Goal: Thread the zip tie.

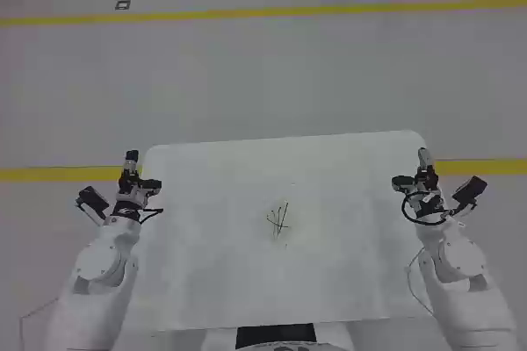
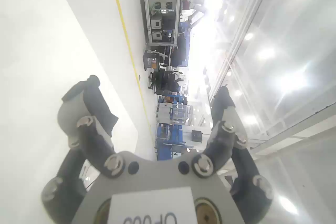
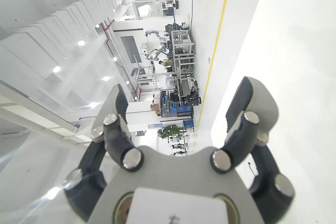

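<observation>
Left claw (image 2: 156, 88), right claw (image 3: 182, 86) agape; zip ties (image 1: 279, 219) between.

- The zip tie (image 1: 279, 219) mid-table is a thin dark tangle, too small to count strands or tell whether any is threaded.
- The table (image 1: 351, 290) has its near corners hidden under the left arm (image 1: 101, 272) and right arm (image 1: 461, 281).
</observation>
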Motion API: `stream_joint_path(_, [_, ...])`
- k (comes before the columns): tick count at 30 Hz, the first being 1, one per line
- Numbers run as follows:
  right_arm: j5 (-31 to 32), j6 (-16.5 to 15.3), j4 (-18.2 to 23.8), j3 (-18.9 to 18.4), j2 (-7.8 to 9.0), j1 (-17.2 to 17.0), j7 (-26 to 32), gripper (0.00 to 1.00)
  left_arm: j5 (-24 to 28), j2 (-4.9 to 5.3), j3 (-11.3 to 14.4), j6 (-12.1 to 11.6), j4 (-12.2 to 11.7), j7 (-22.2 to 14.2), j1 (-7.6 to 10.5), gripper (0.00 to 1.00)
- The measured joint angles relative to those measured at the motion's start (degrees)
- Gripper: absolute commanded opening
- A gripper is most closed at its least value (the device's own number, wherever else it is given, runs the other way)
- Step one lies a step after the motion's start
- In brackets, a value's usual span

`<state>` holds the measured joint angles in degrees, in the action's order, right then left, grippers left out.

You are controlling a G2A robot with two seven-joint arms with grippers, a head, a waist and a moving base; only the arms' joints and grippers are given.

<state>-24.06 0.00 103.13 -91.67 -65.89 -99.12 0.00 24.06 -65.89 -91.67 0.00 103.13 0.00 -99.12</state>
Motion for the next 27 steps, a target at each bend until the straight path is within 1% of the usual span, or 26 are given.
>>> stream_joint_path(1, [0.0, 0.0, 0.0, 0.0, 0.0, 0.0, 0.0, 1.0, 0.0, 0.0, 0.0, 0.0, 0.0, 0.0, 0.0, 0.78])
stream_joint_path(3, [0.0, 0.0, 0.0, 0.0, 0.0, 0.0, 0.0, 1.0, 0.0, 0.0, 0.0, 0.0, 0.0, 0.0, 0.0, 0.78])
stream_joint_path(4, [0.0, 0.0, 0.0, 0.0, 0.0, 0.0, 0.0, 0.78, 0.0, 0.0, 0.0, 0.0, 0.0, 0.0, 0.0, 1.0])
stream_joint_path(5, [0.0, 0.0, 0.0, 0.0, 0.0, 0.0, 0.0, 1.0, 0.0, 0.0, 0.0, 0.0, 0.0, 0.0, 0.0, 1.0])
stream_joint_path(10, [0.39, -0.28, 0.42, 0.15, 0.04, 0.22, 0.39, 1.0, 0.0, 0.0, 0.0, 0.0, 0.0, 0.0, 0.0, 1.0])
stream_joint_path(14, [8.59, -1.2, 3.07, 1.58, 0.34, 0.93, 5.32, 1.0, 0.0, 0.0, 0.0, 0.0, 0.0, 0.0, 0.0, 1.0])
stream_joint_path(16, [11.47, -1.32, 3.4, 2.53, 0.33, 0.98, 6.15, 1.0, 0.0, 0.0, 0.0, 0.0, 0.0, 0.0, 0.0, 1.0])
stream_joint_path(18, [14.14, -2.78, 3.7, 3.39, 0.32, 0.86, 7.1, 1.0, 0.0, 0.0, 0.0, 0.0, 0.0, 0.0, 0.0, 1.0])
stream_joint_path(20, [14.65, -3.67, 3.69, 3.48, 0.32, 0.79, 7.3, 1.0, 0.0, 0.0, 0.0, 0.0, 0.0, 0.0, 0.0, 1.0])
stream_joint_path(27, [14.52, -3.42, 3.67, 3.43, 0.32, 0.79, 7.25, 1.0, 0.0, 0.0, 0.0, 0.0, 0.0, 0.0, 0.0, 1.0])
